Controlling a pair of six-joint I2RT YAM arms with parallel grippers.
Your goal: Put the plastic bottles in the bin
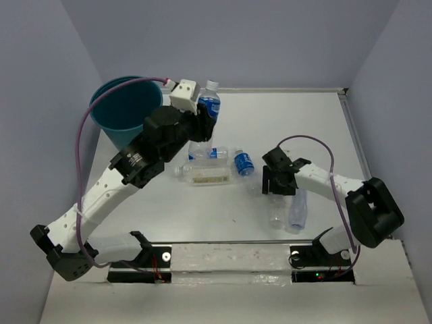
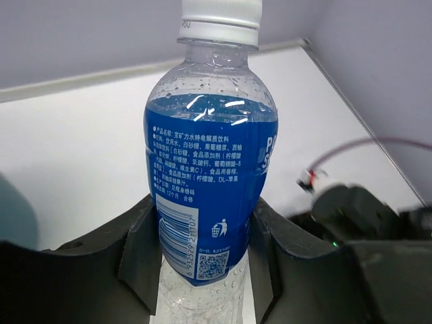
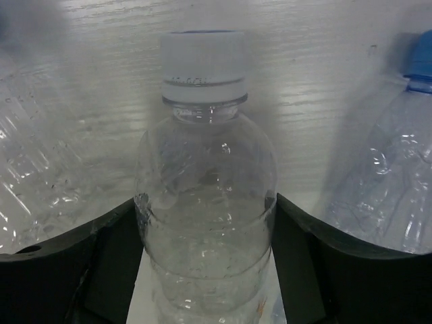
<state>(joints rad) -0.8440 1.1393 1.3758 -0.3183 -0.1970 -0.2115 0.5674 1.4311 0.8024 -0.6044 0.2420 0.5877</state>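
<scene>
Left pincer (image 2: pixel 206 246) grips blue-labelled bottle (image 2: pixel 209 155), cap outward.

A robotics lab test cell. Plain lilac walls (image 1: pixel 256 40) box in a white table (image 1: pixel 317 128), with robot arms (image 1: pixel 101 196) bolted along the frame's bottom.

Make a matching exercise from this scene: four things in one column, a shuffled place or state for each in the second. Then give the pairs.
1. blue-label bottle
2. unlabelled white-capped bottle
3. cream-label bottle
4. bin

A. lying on its side between the two arms
B. standing at the far left
C. clamped in the left gripper
D. between the fingers of the right gripper

Pairs: 1-C, 2-D, 3-A, 4-B
</scene>
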